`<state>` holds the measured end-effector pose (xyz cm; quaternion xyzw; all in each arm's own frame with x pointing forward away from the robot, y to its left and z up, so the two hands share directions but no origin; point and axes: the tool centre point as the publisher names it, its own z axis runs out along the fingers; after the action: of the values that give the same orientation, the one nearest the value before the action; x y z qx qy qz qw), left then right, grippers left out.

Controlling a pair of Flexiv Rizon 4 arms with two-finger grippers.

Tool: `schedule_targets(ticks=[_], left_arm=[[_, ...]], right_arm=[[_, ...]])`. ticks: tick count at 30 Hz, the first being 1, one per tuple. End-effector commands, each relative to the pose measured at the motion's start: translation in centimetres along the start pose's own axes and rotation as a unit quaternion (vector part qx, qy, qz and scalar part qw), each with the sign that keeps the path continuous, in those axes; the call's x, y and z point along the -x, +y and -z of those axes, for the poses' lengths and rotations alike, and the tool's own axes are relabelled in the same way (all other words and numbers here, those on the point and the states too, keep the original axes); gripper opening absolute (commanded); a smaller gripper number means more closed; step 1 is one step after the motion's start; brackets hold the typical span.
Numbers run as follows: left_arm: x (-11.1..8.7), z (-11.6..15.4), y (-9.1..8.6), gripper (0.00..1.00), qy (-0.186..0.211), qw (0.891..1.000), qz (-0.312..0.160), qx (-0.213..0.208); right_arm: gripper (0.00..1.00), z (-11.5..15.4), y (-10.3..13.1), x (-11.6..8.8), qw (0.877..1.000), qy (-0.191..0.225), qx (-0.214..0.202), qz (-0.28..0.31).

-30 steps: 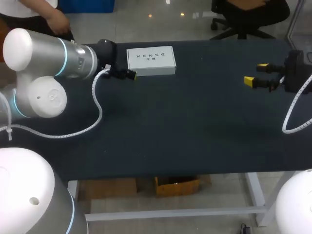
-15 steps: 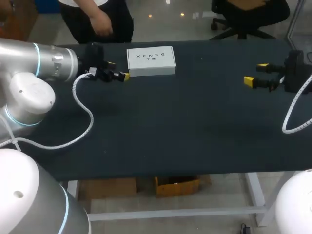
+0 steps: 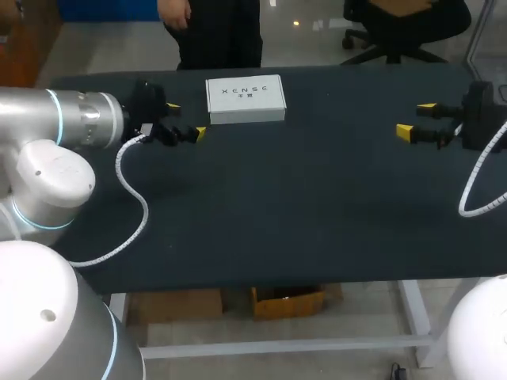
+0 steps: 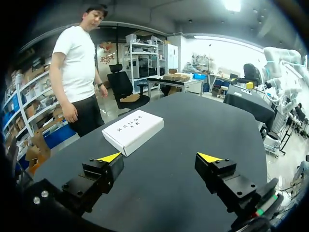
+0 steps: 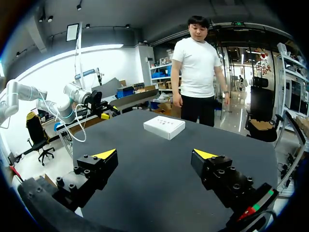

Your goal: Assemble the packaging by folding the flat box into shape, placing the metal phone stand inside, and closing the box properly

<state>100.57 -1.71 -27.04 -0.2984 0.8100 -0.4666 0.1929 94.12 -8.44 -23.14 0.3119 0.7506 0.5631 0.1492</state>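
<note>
While its lid lies flat and shut on top, the white box (image 3: pixel 245 99) sits near the far edge of the dark table (image 3: pixel 277 222), a little to my left of the middle, with nothing touching it.

Closest to it is the left gripper (image 3: pixel 186 120), just beside the box's left end and apart from it. Its two yellow-tipped fingers are spread wide, and only bare table shows between them. From the left wrist, the box (image 4: pixel 133 130) lies ahead of that gripper (image 4: pixel 159 157), nearer one fingertip than the other, with one corner turned toward the camera.

Well apart from the box, over the table's right side, the right gripper (image 3: pixel 416 119) points in toward the middle. It too is spread wide and holds nothing. From the right wrist, the box (image 5: pixel 164 126) lies far ahead across the table, beyond the gap between the fingers. The left arm (image 5: pixel 77 94) stands off to one side of it.

A white coiled cable (image 3: pixel 131 202) hangs in a loop from the left arm over the table.
</note>
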Motion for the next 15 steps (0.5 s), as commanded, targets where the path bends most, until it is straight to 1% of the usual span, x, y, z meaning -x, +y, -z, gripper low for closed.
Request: schedule_targets(ticks=[1,7,15], left_arm=[[-0.80,1.59,0.25,1.00,-0.017,1.000,-0.011,-0.007],[-0.57,2.38,0.44,1.00,-0.024,1.000,-0.009,-0.007],[-0.37,2.46,0.52,1.00,-0.024,1.000,-0.003,-0.008]], right_arm=[[1.00,0.07,-0.09,0.07,1.000,0.002,0.003,0.001],[1.00,0.07,-0.09,0.07,1.000,0.002,0.003,0.001],[1.00,0.07,-0.09,0.07,1.000,0.002,0.003,0.001]])
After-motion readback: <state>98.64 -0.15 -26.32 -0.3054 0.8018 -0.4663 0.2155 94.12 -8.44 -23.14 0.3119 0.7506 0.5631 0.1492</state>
